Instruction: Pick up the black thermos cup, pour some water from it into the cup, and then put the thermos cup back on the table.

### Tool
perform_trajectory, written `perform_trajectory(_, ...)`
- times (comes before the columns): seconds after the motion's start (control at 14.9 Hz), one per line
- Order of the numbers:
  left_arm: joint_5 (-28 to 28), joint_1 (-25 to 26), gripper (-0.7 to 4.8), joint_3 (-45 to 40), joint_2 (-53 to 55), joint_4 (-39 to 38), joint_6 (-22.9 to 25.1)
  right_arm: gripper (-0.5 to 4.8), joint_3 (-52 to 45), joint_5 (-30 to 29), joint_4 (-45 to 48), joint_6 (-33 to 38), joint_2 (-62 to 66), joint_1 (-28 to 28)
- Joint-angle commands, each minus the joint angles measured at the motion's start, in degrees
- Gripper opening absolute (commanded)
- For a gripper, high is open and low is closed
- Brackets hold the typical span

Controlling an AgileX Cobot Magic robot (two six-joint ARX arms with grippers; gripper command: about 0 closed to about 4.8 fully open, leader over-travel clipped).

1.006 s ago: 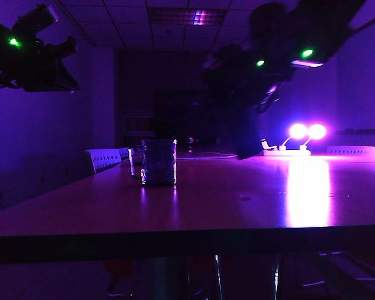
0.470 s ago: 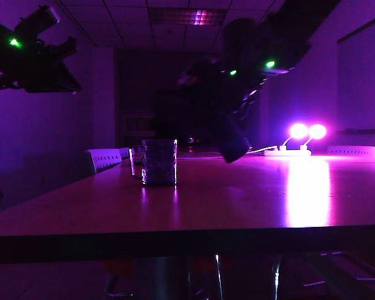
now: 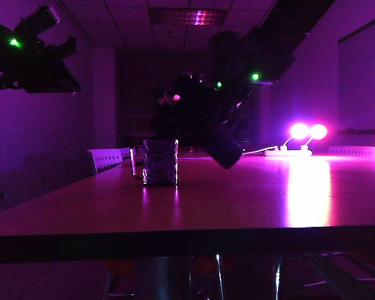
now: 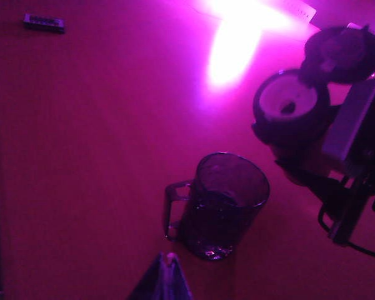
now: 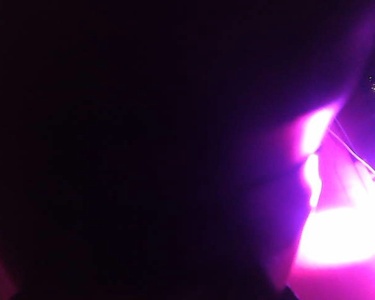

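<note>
The black thermos cup [image 3: 224,150] hangs tilted in the air above the table [image 3: 237,200], its base low and its top leaning toward the cup. My right gripper [image 3: 203,115] is shut on its body. From the left wrist, the thermos mouth [image 4: 292,106] shows with its flip lid [image 4: 344,53] swung open, just beside the cup [image 4: 222,203]. The cup [image 3: 159,161] is a clear textured glass mug with a handle, standing upright. No stream of water is visible. My left gripper [image 4: 169,257] is held high, off to the left of the cup, fingertips together. The right wrist view is almost filled by the thermos's dark body [image 5: 144,144].
Two glaring lamps [image 3: 307,132] on a power strip stand at the table's back right, with a cable running from them. White chair backs [image 3: 105,159] rise behind the table's left side. A small dark flat object [image 4: 44,22] lies far from the cup.
My right arm has carried the thermos left and down toward the cup and tipped it further over. The left arm and the cup have stayed put.
</note>
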Motion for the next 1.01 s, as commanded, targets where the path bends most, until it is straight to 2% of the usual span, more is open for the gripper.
perform_trajectory(0.07,0.5,-0.1,-0.06,0.2,-0.3,0.3,0.2,1.44,0.7,1.6,3.2,-1.7,-0.8,0.0)
perform_trajectory(0.2,0.9,-0.1,-0.06,0.2,-0.3,0.3,0.0,1.44,0.7,1.6,3.2,-9.1,-0.8,0.0)
perform_trajectory(0.4,1.6,-0.1,-0.06,0.2,-0.3,0.3,0.0,1.44,0.7,1.7,3.2,-10.1,-0.8,0.0)
perform_trajectory(0.81,1.9,-0.1,-0.06,0.2,-0.3,0.3,0.0,1.44,0.7,5.7,3.2,-12.1,-0.8,0.0)
perform_trajectory(1.01,1.9,-0.1,-0.06,0.2,-0.3,0.3,-0.5,1.48,0.7,7.0,3.4,-17.0,-0.7,0.4)
